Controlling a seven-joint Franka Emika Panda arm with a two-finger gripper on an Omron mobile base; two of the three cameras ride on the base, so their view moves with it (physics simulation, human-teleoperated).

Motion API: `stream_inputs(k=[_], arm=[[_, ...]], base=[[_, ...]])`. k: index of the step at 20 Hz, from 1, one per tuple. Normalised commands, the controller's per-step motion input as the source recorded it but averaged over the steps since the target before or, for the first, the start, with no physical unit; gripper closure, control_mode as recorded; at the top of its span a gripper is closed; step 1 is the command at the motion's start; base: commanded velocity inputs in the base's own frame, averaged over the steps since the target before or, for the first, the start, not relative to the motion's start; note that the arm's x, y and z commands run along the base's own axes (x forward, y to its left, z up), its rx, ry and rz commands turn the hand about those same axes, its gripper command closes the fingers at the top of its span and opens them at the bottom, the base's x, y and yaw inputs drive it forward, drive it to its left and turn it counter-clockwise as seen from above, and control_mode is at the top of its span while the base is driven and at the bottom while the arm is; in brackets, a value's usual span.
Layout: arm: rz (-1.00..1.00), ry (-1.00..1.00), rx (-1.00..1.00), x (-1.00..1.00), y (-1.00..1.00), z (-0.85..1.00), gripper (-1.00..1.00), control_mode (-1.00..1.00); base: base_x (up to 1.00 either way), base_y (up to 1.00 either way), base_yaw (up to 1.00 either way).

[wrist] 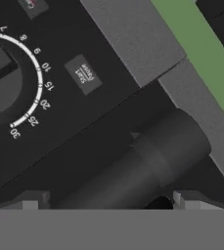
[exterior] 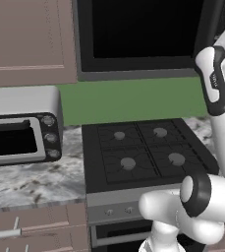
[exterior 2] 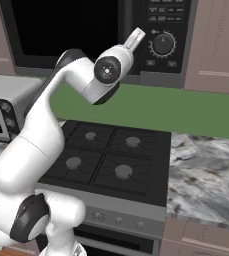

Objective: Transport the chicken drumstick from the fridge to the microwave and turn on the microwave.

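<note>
The microwave (exterior: 138, 34) hangs above the stove with its black glass door (exterior 2: 61, 30) shut. Its black control strip (exterior 2: 166, 30) carries a round timer dial (exterior 2: 162, 44). My gripper (exterior 2: 137, 35) is raised right up against the strip, just left of the dial. Close up in the hand view are the dial (wrist: 1, 78), a small grey button (wrist: 86, 73) and the dark door handle (wrist: 147, 161). My gripper (wrist: 111, 202) is open, its tips wide apart with the door handle between them. The chicken drumstick and the fridge are out of view.
A black four-burner stove (exterior: 143, 152) sits below the microwave. A silver toaster oven (exterior: 20, 133) stands on the marble counter to its left. More counter (exterior 2: 206, 170) lies to the right. Brown cabinets (exterior: 30, 39) flank the microwave.
</note>
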Motion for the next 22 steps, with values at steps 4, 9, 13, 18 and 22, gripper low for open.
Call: stream_inputs(k=[4,9,13,18,22], arm=[[0.06,0.0,0.0,0.48,0.16,0.02,-1.0,-1.0],[0.05,0.0,0.0,0.45,0.15,0.0,-1.0,-1.0],[0.05,-0.02,0.0,0.23,0.11,0.0,-1.0,-1.0],[0.03,-0.07,-0.01,0.09,0.1,0.09,-1.0,-1.0],[0.0,-0.04,-0.01,0.08,0.17,0.17,-1.0,-1.0]], base=[[0.0,0.0,0.0],[0.0,0.0,0.0],[0.0,0.0,0.0],[0.0,0.0,0.0],[0.0,0.0,0.0]])
